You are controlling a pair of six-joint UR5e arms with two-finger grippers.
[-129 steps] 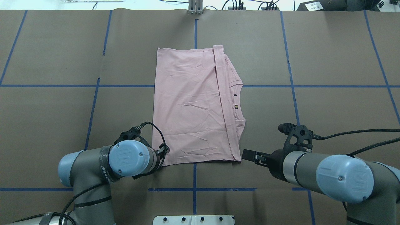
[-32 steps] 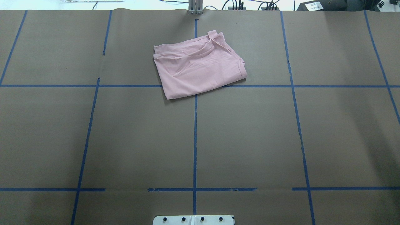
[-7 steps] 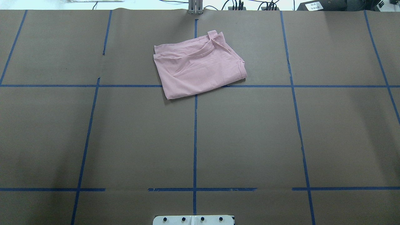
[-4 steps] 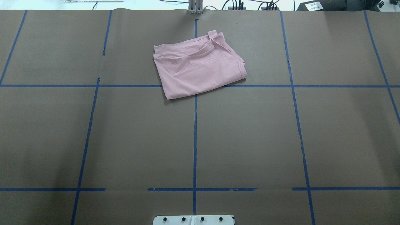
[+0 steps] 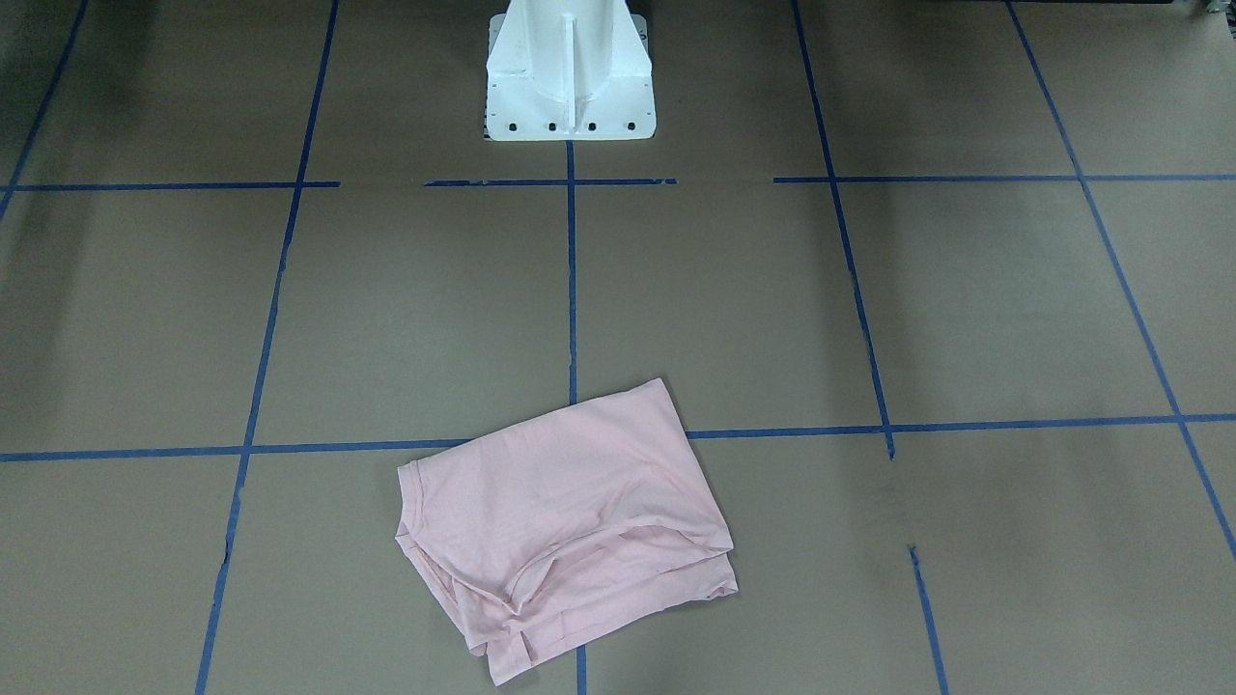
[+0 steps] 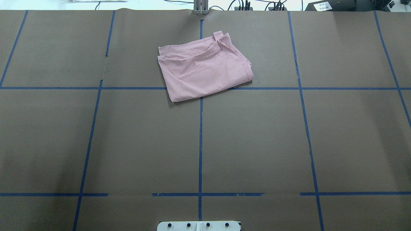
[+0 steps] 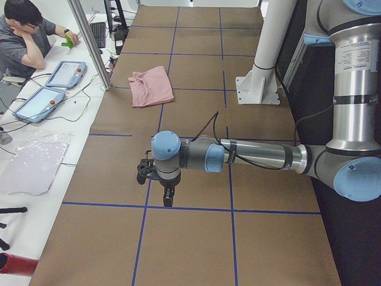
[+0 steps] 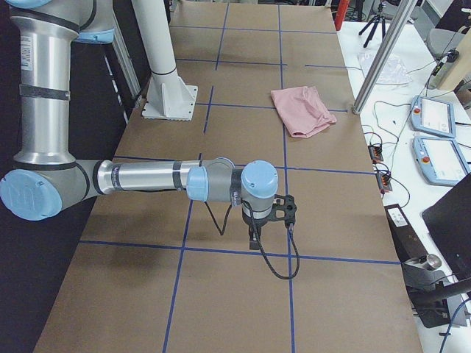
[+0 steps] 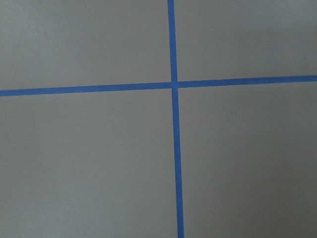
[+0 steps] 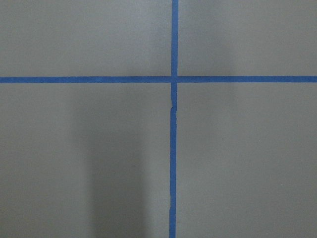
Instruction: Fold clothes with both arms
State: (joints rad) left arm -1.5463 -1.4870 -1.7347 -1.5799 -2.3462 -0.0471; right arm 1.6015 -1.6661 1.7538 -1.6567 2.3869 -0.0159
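T-shirt (image 6: 205, 72) well apart from left end effector (image 7: 168, 198), right end effector (image 8: 254, 240).

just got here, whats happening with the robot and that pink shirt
Nothing is handling the pink shirt. It lies folded in a rough rectangle on the brown table, on the side far from the robot's base, across a blue tape line. The left hand and the right hand are well away from it, one toward each end of the table, each pointing down at bare table. Open or shut cannot be told from these views. The fold looks done, if a little untidy.
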